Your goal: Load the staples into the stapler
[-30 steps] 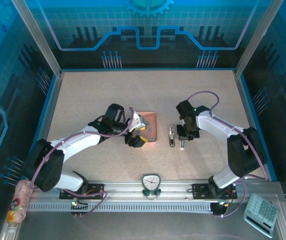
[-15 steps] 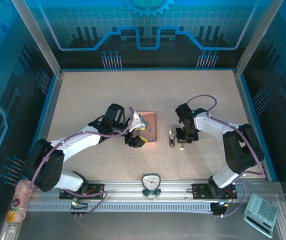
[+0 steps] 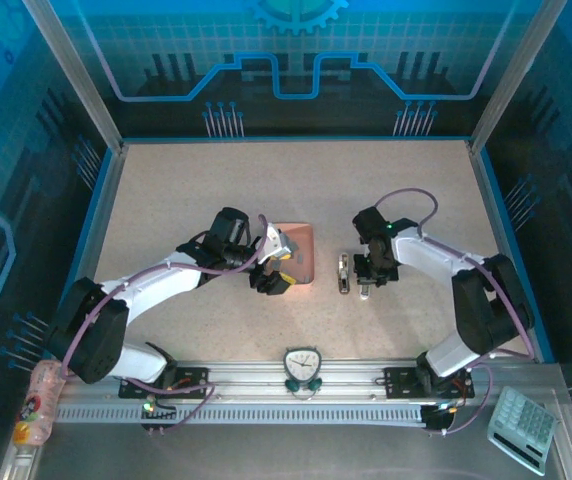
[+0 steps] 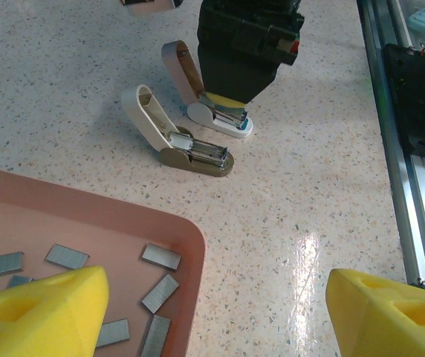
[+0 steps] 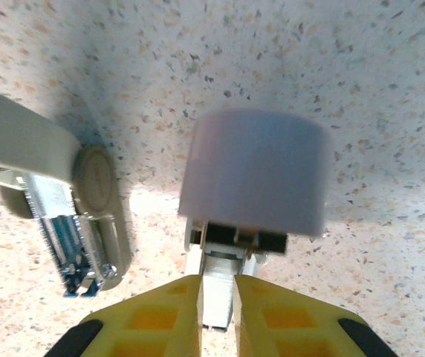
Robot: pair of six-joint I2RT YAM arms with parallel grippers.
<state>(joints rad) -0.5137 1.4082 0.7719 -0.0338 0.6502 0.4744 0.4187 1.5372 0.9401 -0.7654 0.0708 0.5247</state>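
Note:
Several dark grey staples (image 4: 160, 293) lie in the pink tray (image 4: 186, 238). My left gripper (image 4: 216, 320) hangs open over the tray's corner, nothing between its yellow fingers (image 4: 45, 312); from above it (image 3: 277, 266) sits at the tray's (image 3: 304, 240) left side. Two small staplers stand open on the table: a beige stapler (image 4: 190, 149) (image 3: 344, 273) and a white stapler (image 4: 224, 120). My right gripper (image 5: 218, 312) (image 3: 365, 283) is shut on a grey staple strip (image 5: 219, 291), its far end at the white stapler's channel under the raised lid (image 5: 253, 171). The beige stapler (image 5: 86, 223) lies just left.
A metal rail (image 3: 296, 380) with a small timer (image 3: 302, 367) runs along the near edge. A calculator (image 3: 522, 428) sits at the bottom right, and a bottle (image 3: 38, 405) at the bottom left. Blue walls enclose the speckled tabletop (image 3: 296, 180).
My right gripper has stayed in place over the white stapler. The left arm has stayed still over the tray.

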